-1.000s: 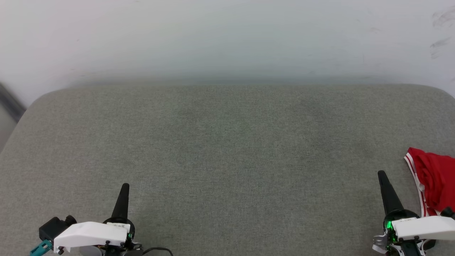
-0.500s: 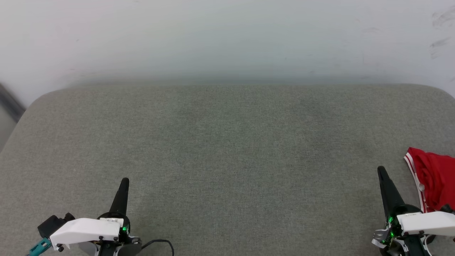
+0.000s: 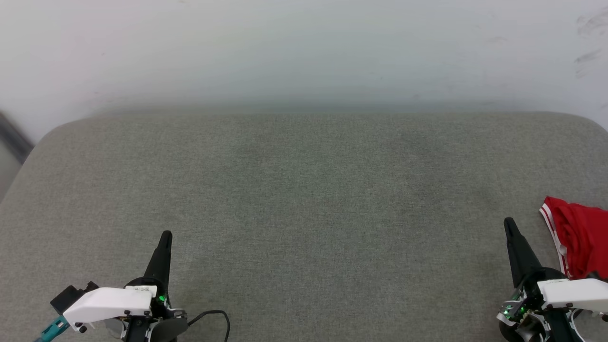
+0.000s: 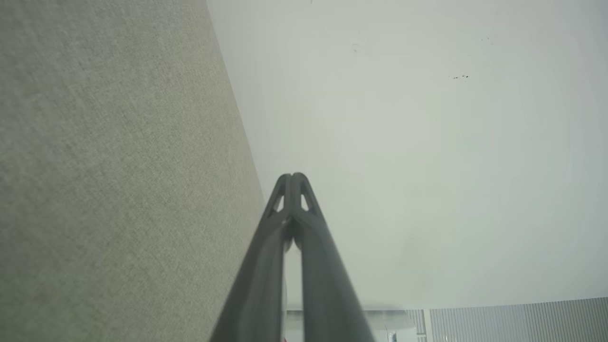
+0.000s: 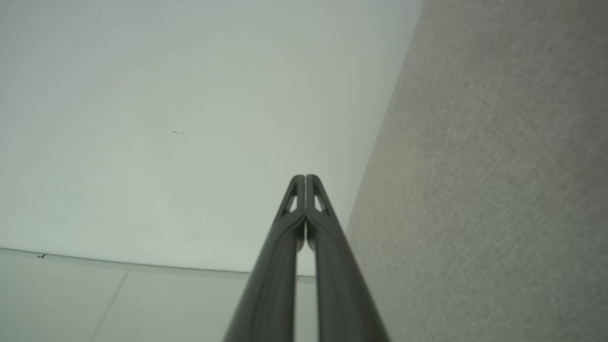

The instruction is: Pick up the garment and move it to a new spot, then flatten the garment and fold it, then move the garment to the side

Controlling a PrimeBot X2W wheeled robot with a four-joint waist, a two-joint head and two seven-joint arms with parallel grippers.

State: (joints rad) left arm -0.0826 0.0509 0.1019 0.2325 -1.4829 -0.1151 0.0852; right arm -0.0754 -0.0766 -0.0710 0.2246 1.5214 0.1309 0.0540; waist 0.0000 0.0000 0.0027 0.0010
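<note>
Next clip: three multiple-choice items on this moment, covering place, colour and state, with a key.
1. Where on the grey padded surface is the garment? A) right edge B) middle C) far left
2. The garment's main colour? A) blue B) red C) black
3. The left end effector and right end effector are: A) wide open B) shut on the garment C) shut, empty
Key: 1 A, it lies beside the right end effector; 2 B, red with white striped trim; 3 C, fingers pressed together, nothing between.

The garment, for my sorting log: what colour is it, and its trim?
Red garment, red-and-white striped trim; head view shows it best.
</note>
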